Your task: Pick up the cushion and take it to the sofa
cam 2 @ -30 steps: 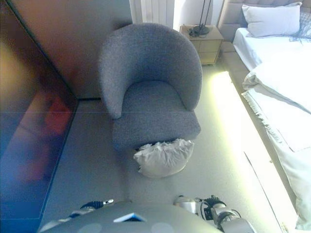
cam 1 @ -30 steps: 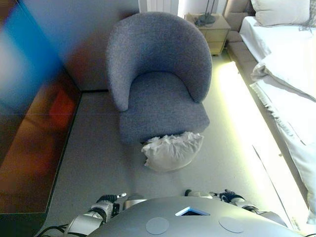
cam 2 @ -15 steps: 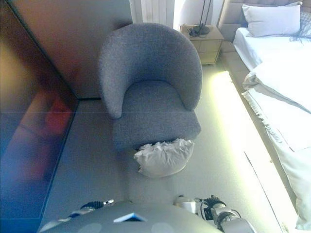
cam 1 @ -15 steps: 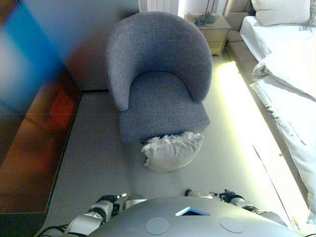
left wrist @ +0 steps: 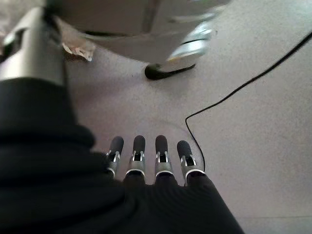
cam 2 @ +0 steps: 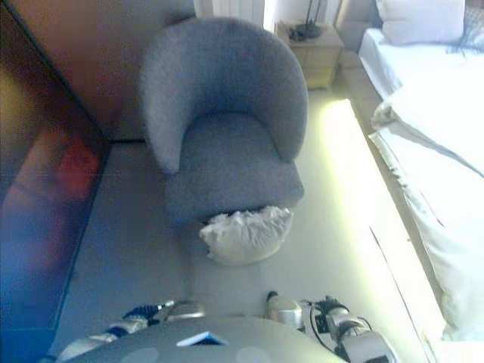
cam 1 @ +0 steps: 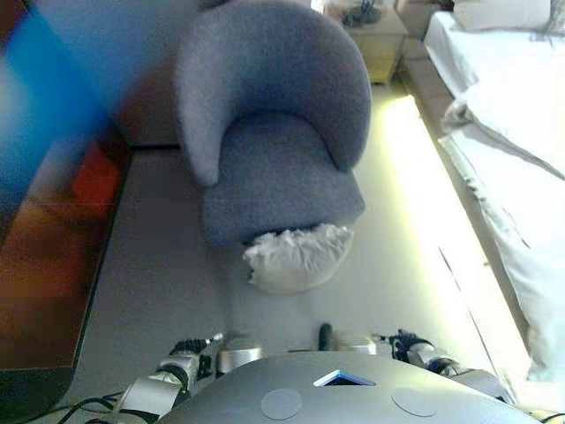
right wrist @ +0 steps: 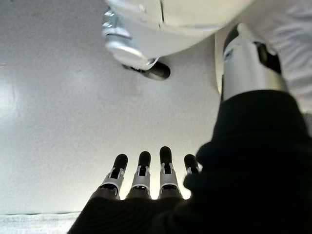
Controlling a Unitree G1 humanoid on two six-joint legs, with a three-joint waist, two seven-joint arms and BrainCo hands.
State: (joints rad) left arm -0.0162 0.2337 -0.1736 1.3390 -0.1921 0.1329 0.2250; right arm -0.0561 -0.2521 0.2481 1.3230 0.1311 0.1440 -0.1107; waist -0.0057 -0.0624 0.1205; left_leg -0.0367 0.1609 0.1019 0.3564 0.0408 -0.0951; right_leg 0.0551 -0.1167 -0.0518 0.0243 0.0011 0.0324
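Bedroom in home or hotel. Bed (cam 1: pixel 521 132) with white bedding and pillow (cam 2: pixel 420 19) lying along right side; wooden nightstand (cam 1: pixel 375 40) standing by it; grey tub sofa (cam 1: pixel 274 132) sitting on pale carpet (cam 1: pixel 159 256); glossy dark panel (cam 1: pixel 44 221) running along left.

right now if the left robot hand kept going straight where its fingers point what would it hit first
Most likely the bare floor. The left robot hand hangs open and empty, fingers straight and pointing down at the carpet, nothing between them and it. The cushion lies ahead by the armchair, off that line.
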